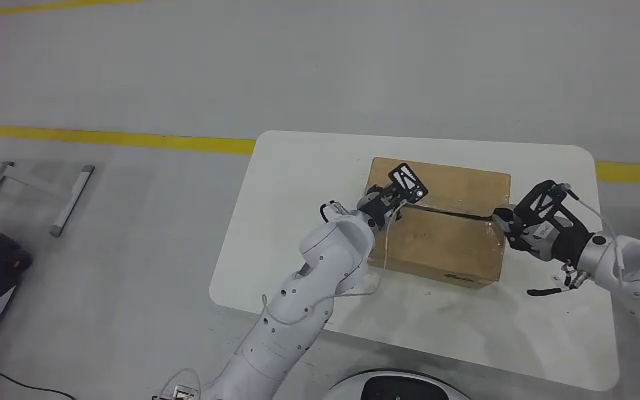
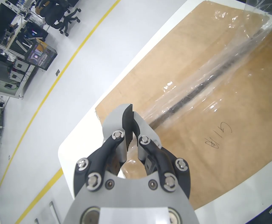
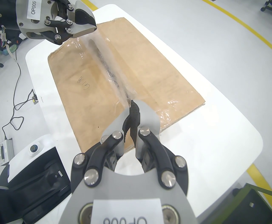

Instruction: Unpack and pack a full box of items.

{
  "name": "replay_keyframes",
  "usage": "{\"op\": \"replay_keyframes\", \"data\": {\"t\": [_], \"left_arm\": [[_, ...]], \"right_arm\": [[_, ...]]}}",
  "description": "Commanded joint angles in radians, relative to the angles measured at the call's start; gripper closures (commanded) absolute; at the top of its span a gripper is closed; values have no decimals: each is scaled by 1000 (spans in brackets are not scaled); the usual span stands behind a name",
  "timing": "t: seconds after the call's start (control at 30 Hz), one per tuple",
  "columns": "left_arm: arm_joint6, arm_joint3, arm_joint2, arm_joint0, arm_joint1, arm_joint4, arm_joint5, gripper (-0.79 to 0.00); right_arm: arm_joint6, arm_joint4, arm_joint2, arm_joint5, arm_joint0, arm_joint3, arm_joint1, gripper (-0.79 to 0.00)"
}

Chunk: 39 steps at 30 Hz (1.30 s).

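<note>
Sitting taped shut (contents hidden) — cardboard box (image 1: 440,242) on white table (image 1: 300,190).

open table (image 1: 290,220) margin around box (image 1: 445,245)

"OP005" label (image 3: 34,9) on left claw (image 3: 94,25); handwriting (image 3: 84,83) on box (image 3: 148,70).

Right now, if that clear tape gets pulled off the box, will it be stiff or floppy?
Probably floppy: the tape looks thin and wrinkled along the seam. Likely clingy too, since it bunches at one end of the box. Being so thin, it might tear.
</note>
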Motion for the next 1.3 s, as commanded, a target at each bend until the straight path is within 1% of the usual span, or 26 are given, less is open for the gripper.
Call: {"op": "replay_keyframes", "data": {"t": [0.0,0.27,0.73,1.13,1.27], "left_arm": [[0,11,2,-2,-3,-3,-1,0],[4,49,3,-10,-9,8,-6,0],[4,74,-4,-7,-15,20,-22,0],[-11,14,-23,11,-15,16,-49,0],[-12,17,-19,19,-16,21,-61,0]], "right_arm": [[-3,1,2,-1,-3,-3,1,0],[-7,0,2,-3,-9,-8,4,0],[-4,13,4,9,2,-3,10,0],[-8,34,14,-3,-3,-5,16,0],[-26,62,30,-1,-10,4,17,0]]}}
